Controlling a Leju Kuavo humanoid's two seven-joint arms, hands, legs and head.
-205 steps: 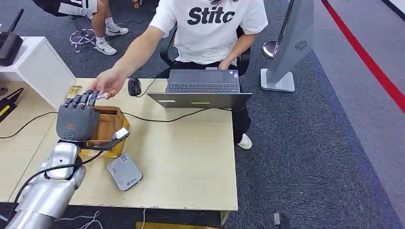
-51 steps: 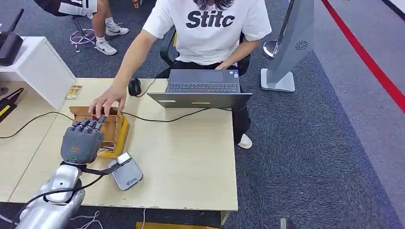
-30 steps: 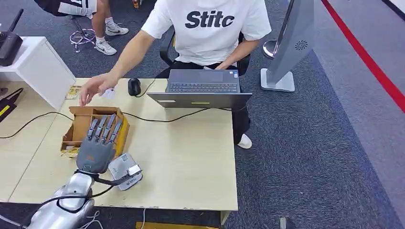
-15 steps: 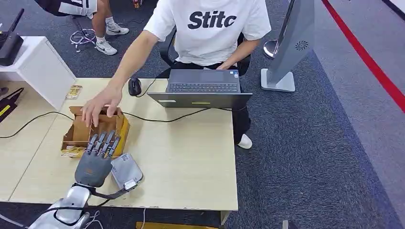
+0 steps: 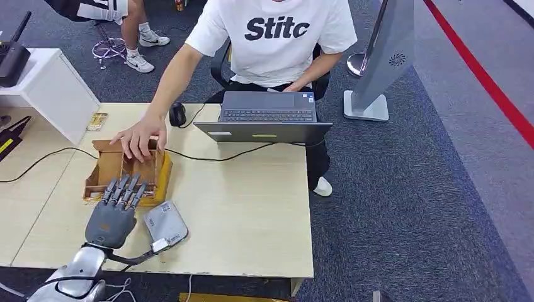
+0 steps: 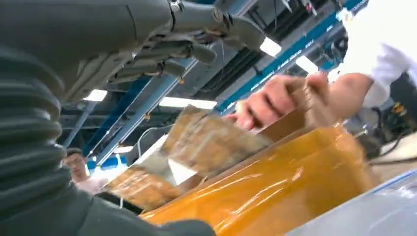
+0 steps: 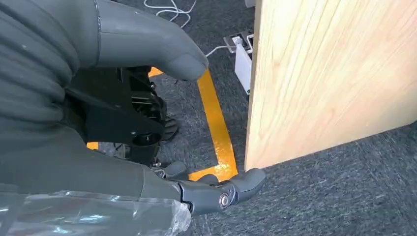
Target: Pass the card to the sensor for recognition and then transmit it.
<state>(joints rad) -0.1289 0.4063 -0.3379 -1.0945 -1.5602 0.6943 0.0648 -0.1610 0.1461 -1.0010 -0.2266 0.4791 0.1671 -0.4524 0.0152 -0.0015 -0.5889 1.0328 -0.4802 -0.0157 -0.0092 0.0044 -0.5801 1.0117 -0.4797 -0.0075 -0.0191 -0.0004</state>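
Left hand [image 5: 111, 217] spread and empty beside the grey card sensor [image 5: 165, 223]

A person's hand [image 5: 140, 136] reaches into the cardboard card box [image 5: 159, 173]; no card discernible; right hand [image 7: 123, 123] hangs loosely apart, empty, off the table edge [image 7: 314, 78].

The left hand [image 5: 112, 215] now sits lower and nearer the tabletop's [image 5: 252, 214] front edge than before, drawn back off the cardboard box [image 5: 126, 171], fingers spread, beside the grey sensor [image 5: 165, 223]. The person's hand [image 5: 140, 135], which lifted away a second ago, is back on the box's far rim.
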